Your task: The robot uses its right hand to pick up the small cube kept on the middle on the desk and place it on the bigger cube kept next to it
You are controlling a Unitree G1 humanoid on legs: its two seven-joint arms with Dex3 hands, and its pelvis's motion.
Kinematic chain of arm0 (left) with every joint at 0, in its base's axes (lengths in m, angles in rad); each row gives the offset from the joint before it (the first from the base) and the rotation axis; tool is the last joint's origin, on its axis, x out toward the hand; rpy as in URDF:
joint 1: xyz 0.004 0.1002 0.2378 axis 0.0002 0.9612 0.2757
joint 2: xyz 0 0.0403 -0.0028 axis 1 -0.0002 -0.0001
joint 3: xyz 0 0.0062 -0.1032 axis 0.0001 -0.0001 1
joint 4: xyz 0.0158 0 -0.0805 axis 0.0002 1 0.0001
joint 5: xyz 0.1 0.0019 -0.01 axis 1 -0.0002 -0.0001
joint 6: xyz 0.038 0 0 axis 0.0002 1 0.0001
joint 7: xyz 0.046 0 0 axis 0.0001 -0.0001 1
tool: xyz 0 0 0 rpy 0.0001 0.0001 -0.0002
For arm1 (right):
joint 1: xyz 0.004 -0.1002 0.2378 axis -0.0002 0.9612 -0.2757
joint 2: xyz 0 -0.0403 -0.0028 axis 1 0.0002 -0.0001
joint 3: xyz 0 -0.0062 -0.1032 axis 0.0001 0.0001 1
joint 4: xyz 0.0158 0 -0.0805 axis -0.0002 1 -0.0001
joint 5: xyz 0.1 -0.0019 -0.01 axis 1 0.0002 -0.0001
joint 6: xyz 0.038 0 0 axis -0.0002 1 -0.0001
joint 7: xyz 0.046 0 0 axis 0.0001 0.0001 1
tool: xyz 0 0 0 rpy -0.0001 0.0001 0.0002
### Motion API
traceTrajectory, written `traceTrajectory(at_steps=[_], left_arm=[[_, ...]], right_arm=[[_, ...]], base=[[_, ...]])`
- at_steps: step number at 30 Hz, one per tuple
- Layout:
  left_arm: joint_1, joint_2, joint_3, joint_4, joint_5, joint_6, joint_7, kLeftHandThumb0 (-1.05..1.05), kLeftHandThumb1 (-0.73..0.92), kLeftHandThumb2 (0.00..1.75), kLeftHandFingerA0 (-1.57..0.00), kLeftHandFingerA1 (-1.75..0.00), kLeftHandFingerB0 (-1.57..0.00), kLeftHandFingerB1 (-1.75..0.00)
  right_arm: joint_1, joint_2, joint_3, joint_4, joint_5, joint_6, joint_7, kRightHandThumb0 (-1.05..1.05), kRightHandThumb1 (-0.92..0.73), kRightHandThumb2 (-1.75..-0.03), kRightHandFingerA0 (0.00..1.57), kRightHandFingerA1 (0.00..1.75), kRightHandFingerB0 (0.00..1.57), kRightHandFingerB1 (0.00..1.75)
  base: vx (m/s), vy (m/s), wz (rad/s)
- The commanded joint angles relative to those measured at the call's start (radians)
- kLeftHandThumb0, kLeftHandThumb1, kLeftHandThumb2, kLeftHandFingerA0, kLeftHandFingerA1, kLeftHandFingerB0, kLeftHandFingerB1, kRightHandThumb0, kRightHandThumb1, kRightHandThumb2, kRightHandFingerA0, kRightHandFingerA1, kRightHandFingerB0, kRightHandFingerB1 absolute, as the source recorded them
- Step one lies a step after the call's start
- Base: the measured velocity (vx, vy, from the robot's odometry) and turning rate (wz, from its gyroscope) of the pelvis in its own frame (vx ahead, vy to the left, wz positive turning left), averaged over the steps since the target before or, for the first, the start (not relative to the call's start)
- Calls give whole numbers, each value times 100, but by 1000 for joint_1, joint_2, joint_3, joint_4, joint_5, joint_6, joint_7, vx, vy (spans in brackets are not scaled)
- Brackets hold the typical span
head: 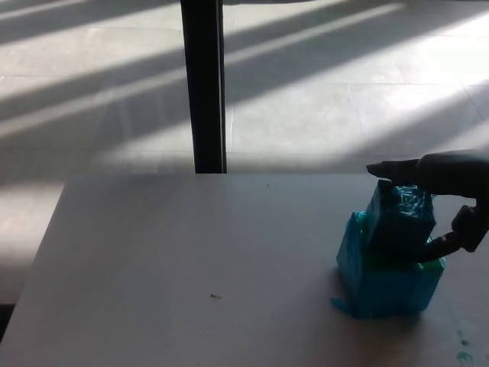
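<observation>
Where I am: as I look down from my head camera, a pale desk (191, 260) fills the lower half of the frame, with a sunlit tiled floor (321, 99) beyond it.
My right hand (447, 199): it enters from the right edge at mid height, black, its fingers (393, 170) stretched over the top of the small cube and the thumb (447, 243) low on the cube's right side; I cannot tell whether it is gripping or has let go.
Small cube (401, 218): blue-green, wrapped in shiny film, sitting on top of the bigger cube at the lower right.
Bigger cube (382, 283): teal, resting on the desk, directly beneath the small one.
Background: a dark vertical post (204, 84) rises at upper centre-left, behind the desk's far edge.
My left hand: out of the frame.
</observation>
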Motion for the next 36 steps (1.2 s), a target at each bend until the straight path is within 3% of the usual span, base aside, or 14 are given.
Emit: traceTrajectory(at_steps=[1, 4, 5, 8, 16, 19, 20, 21, 22, 29, 30, 31, 32, 36], left_arm=[[12, 16, -4, 2, 3, -4, -4, -74, 80, 64, -42, -61, -43, -46], [24, 7, -8, 2, 6, -6, 0, -73, 80, 64, -45, -59, -43, -46], [25, 6, -13, 1, 11, -9, 9, -74, 79, 64, -44, -62, -43, -47], [30, 6, 5, 0, -14, 10, -6, -73, 77, 64, -42, -62, -40, -47], [39, -1, -21, 0, 14, -17, -2, -74, 80, 64, -43, -60, -43, -47], [37, -5, -7, 1, -2, -10, 1, -73, 78, 63, -44, -60, -44, -47], [40, -4, -17, -1, 8, -17, -3, -74, 79, 64, -42, -59, -45, -48], [37, -2, -17, -1, 8, -9, -4, -74, 65, 106, -38, -64, -32, -55], [41, 0, -23, 0, 15, -13, -4, -74, 80, 64, -40, -58, -42, -46], [42, 3, -19, 2, 11, 2, 10, -74, 79, 64, -42, -59, -44, -46], [49, 2, -28, 0, 21, -15, 6, -73, 80, 64, -41, -60, -44, -46], [49, 4, -32, 0, 25, -12, 6, -74, 80, 64, -41, -59, -45, -46], [48, 3, -24, -2, 16, -8, 6, -73, 79, 64, -40, -61, -44, -47], [44, 2, -5, 3, -6, 1, -3, -72, 78, 63, -44, -63, -44, -48]], right_arm=[[19, -27, -99, -56, 80, 48, 8, -87, -46, -72, 0, 0, 0, 0], [50, -37, -181, -74, 104, 67, -28, -90, -59, -59, 0, 0, 0, 0], [67, -36, -233, -66, 129, 59, -65, -89, -46, -78, 0, 0, 0, 1], [133, -20, -338, -52, 164, -4, -169, -99, -58, -93, 0, 14, 0, 0], [253, -24, -510, -79, 184, -81, -325, -97, -60, -93, 0, 13, 0, 0], [337, -25, -640, -47, 199, -88, -437, -81, -47, -75, 0, 0, 13, 9], [351, -26, -666, -33, 198, -85, -463, -67, -57, -80, 0, 0, 8, 21], [381, -22, -731, -9, 208, -65, -517, -58, -67, -60, 0, 5, 14, 27], [414, -19, -785, 19, 207, -69, -581, -72, -49, -79, 0, 14, 13, 36], [572, -48, -958, 175, 229, -137, -704, -56, -65, -62, 0, 39, 25, 35], [591, -39, -988, 197, 245, -162, -726, -62, -66, -58, 0, 50, 28, 43], [615, -37, -1013, 207, 251, -160, -734, -72, -51, -88, 0, 53, 23, 59], [650, -27, -1050, 224, 274, -153, -734, -73, -68, -61, 0, 65, 23, 64], [732, -2, -1111, 307, 294, -178, -788, -79, -71, -61, 0, 92, 24, 78]], base=[[0, 0, 0], [0, 0, 0], [0, 0, 0], [0, 0, 0], [0, 0, 0], [0, 0, 0], [0, 0, 0], [0, 0, 0], [0, 0, 0], [0, 0, 0], [0, 0, 0], [0, 0, 0], [0, 0, 0], [0, 0, 0]])
